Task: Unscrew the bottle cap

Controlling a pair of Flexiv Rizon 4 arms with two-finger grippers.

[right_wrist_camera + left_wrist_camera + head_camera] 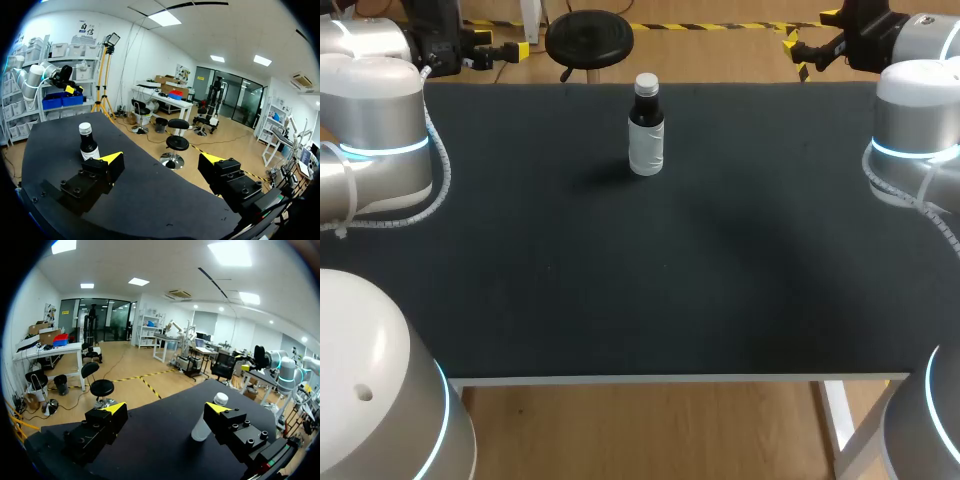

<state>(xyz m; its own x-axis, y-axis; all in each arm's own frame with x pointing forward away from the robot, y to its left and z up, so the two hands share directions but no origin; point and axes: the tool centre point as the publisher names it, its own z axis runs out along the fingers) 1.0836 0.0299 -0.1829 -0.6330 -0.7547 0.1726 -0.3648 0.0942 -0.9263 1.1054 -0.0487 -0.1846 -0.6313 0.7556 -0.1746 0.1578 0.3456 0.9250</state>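
Bottle (646,135) stands upright on the black table (620,290), toward the far edge and about midway between left and right. Its pale cap (646,84) sits on the neck, with a dark shoulder and a white label below. My left gripper (166,409) is released with its fingers spread wide and nothing between them; it sits off the far left corner, well apart from the bottle. My right gripper (161,160) is likewise released and empty, off the far right corner. Neither claw touches the bottle or cap
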